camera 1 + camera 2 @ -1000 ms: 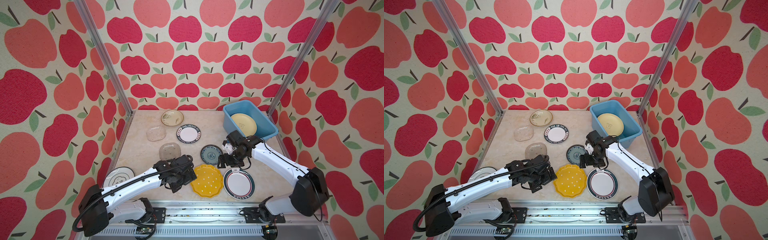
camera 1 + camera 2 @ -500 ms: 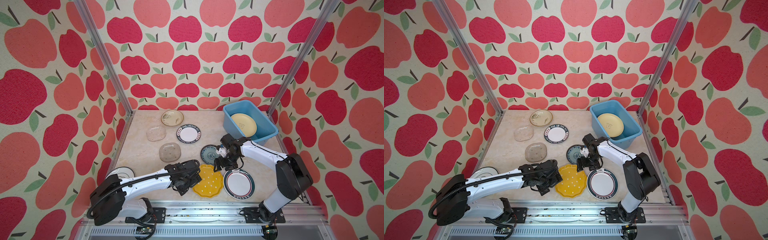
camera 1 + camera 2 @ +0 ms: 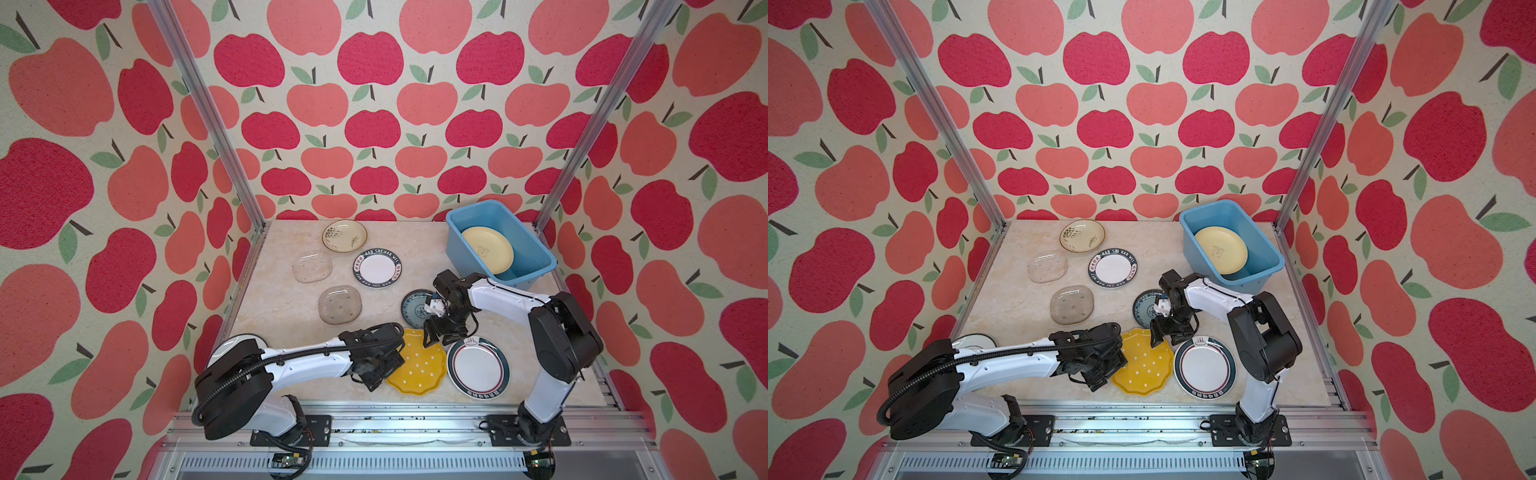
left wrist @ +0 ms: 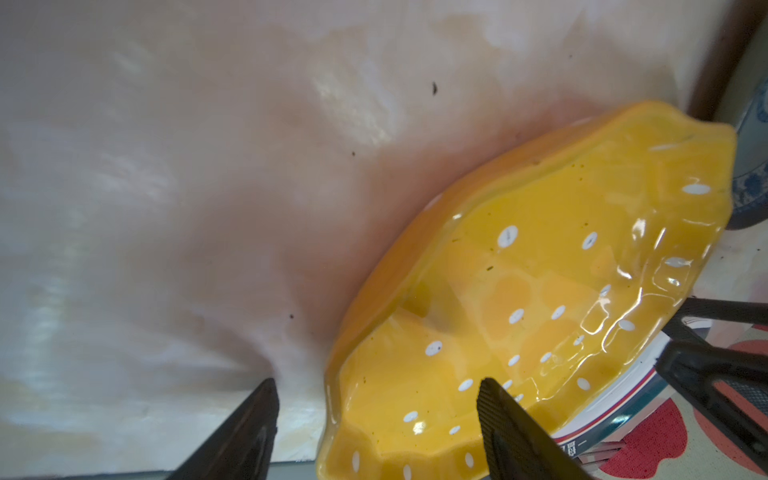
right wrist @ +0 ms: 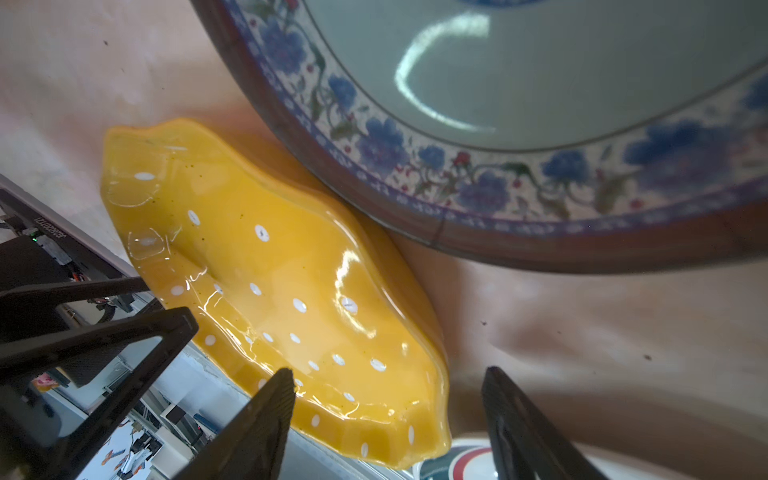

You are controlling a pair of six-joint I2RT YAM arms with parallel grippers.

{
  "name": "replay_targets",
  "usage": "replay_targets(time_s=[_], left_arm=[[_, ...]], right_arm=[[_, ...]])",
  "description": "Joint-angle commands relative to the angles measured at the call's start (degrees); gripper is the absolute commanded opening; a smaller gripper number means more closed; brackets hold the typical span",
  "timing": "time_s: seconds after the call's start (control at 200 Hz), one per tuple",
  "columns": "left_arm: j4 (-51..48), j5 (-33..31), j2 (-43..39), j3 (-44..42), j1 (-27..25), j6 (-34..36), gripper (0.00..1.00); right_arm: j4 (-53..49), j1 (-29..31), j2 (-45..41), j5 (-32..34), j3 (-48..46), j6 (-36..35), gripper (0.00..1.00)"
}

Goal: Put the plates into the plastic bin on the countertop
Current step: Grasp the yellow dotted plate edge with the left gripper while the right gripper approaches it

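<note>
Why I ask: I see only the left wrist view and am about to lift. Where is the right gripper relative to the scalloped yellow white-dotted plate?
Observer: The right gripper is at the back rim of the scalloped yellow white-dotted plate, with its jaws open and astride that rim.
Operator: Where is the bin from there?
Observer: The light blue rectangular plastic bin stands at the back right corner of the countertop.
Operator: Is it empty?
Observer: No, a round pale yellow plate lies inside it.
</note>
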Motion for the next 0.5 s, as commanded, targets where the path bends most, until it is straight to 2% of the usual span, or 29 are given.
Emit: replay_targets(time_s=[0.0, 0.265, 0.495], left_arm=[[-0.77, -0.83, 0.59, -0.39, -0.37, -5.38, 0.73], [1.01, -1.69, 0.49, -1.55, -0.63, -6.17, 0.64], [4.42, -2.14, 0.17, -3.15, -0.7, -6.34, 0.59]], right_arm=[[-0.62, 0.72, 1.32, -1.92, 1.6, -1.6, 0.73], [0.12, 0.87, 2.29, -5.87, 1.55, -2.91, 0.63], [1.67, 1.03, -1.83, -8.18, 0.17, -3.81, 0.53]])
